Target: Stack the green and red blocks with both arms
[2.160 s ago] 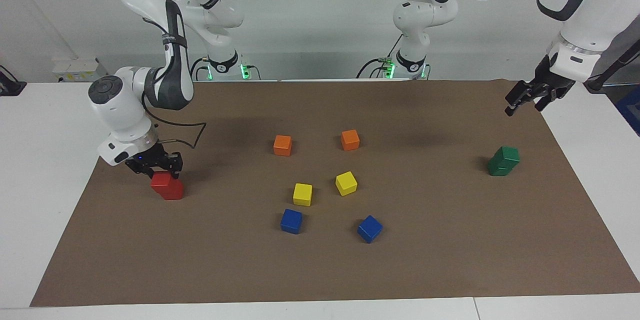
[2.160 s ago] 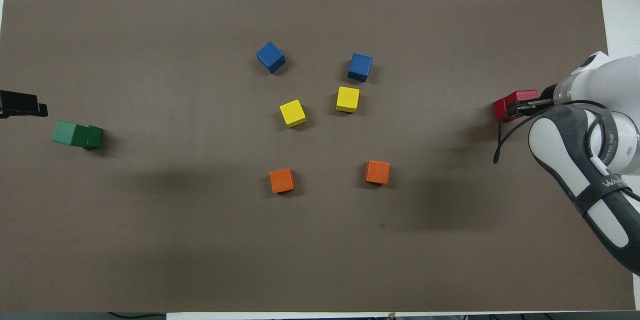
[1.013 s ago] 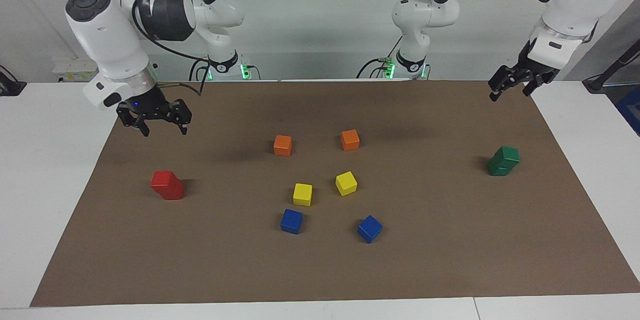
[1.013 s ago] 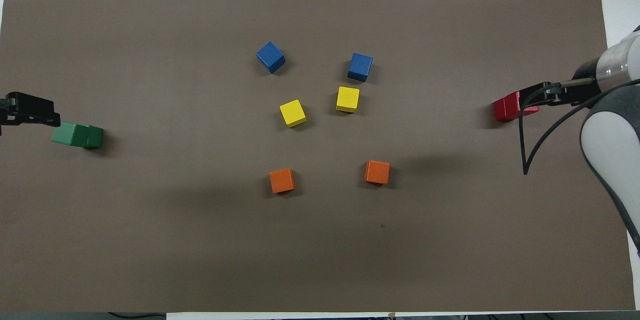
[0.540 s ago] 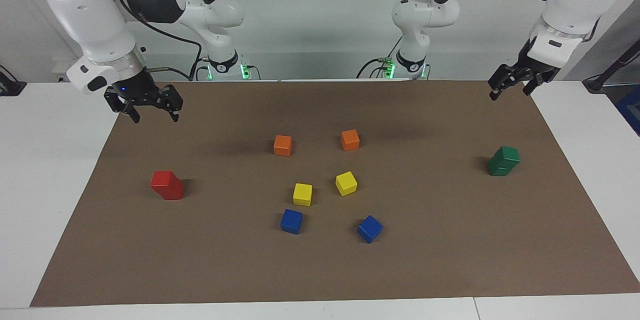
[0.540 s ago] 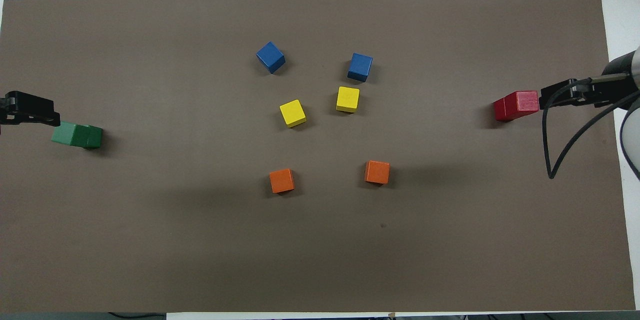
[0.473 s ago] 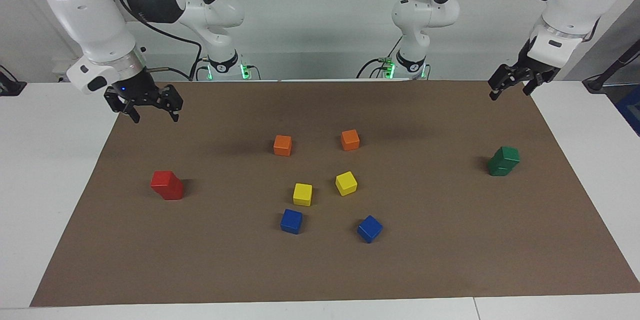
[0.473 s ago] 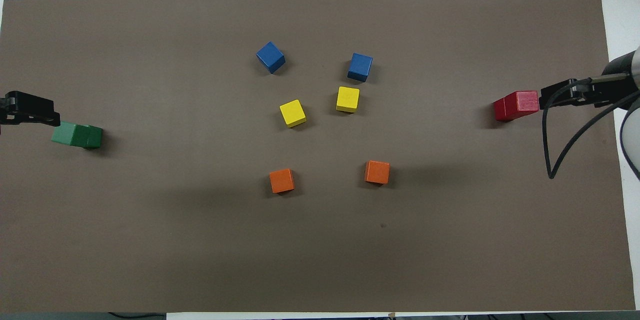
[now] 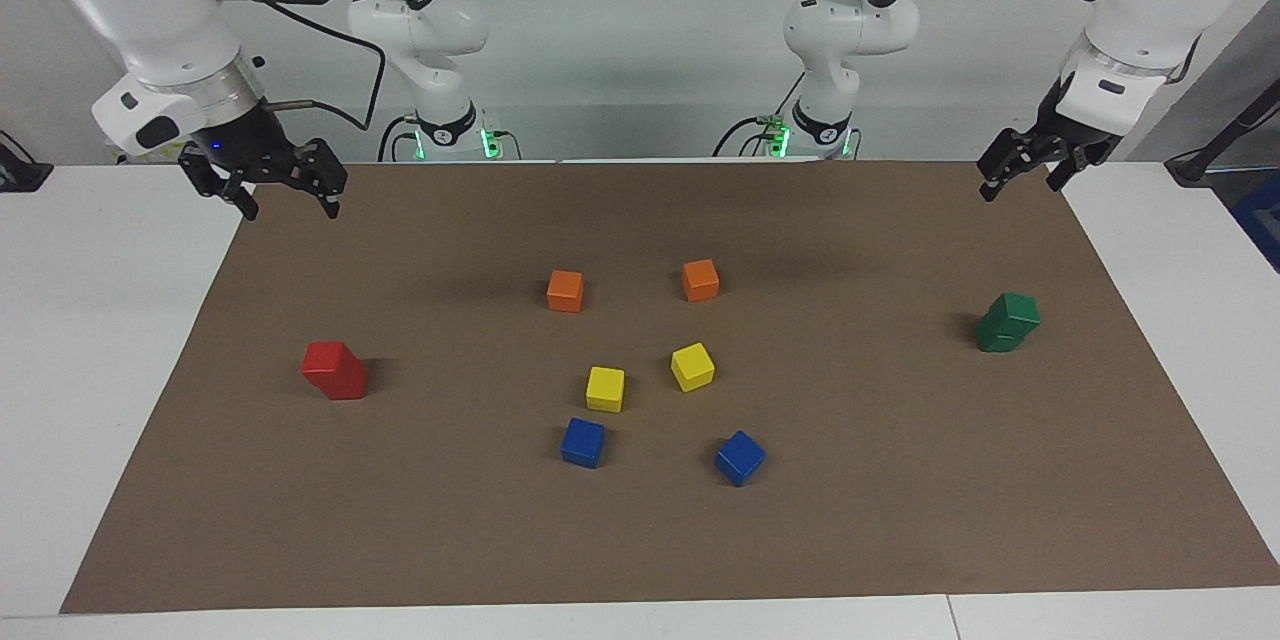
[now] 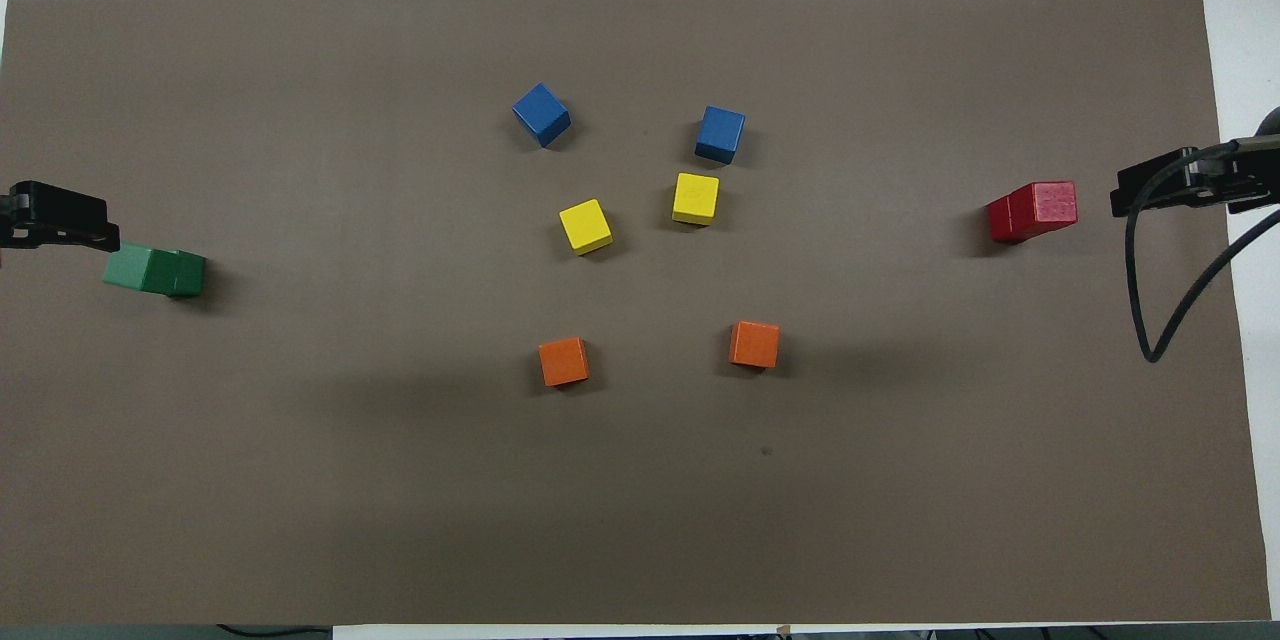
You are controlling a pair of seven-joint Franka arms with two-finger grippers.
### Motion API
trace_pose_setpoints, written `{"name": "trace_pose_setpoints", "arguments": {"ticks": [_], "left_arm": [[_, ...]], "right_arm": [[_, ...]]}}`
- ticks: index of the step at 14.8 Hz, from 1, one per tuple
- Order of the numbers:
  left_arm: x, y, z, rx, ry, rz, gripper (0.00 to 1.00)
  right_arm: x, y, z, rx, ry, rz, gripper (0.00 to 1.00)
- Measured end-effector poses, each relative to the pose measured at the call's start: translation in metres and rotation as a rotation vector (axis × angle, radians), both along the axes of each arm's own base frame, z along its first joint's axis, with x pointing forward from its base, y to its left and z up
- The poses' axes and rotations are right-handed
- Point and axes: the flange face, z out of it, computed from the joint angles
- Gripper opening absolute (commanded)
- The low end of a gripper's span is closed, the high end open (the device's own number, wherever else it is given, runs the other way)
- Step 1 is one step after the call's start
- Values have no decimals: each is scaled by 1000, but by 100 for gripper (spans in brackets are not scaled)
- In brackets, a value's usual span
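Green blocks (image 9: 1008, 321) sit stacked near the desk's left-arm end, red blocks (image 9: 334, 370) stacked near its right-arm end; we judge stacking done, left tool (image 9: 1030, 163) and right tool (image 9: 266, 182) raised, released, empty.

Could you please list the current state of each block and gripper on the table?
Red matte cube blocks: stacked in two, free.
Green matte cube blocks: stacked in two, top one skewed, free.
Orange cubes: single, flat.
Yellow cubes: single, flat.
Blue cubes: single, flat.
Right gripper: open, empty, raised.
Left gripper: open, empty, raised.
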Motion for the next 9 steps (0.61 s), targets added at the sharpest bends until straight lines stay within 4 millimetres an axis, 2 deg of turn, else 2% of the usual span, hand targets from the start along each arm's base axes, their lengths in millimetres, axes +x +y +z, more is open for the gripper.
{"name": "trace_pose_setpoints", "arguments": {"ticks": [5,7,9], "left_arm": [[0,0,0,0,0,0,100],[0,0,0,0,0,0,100],[0,0,0,-2,-1,0,100]], "right_arm": [[-1,4,-3,2,30,6,100],[-2,16,-3,9,36,28,100],[-2,38,-1,33,34,61,100]]}}
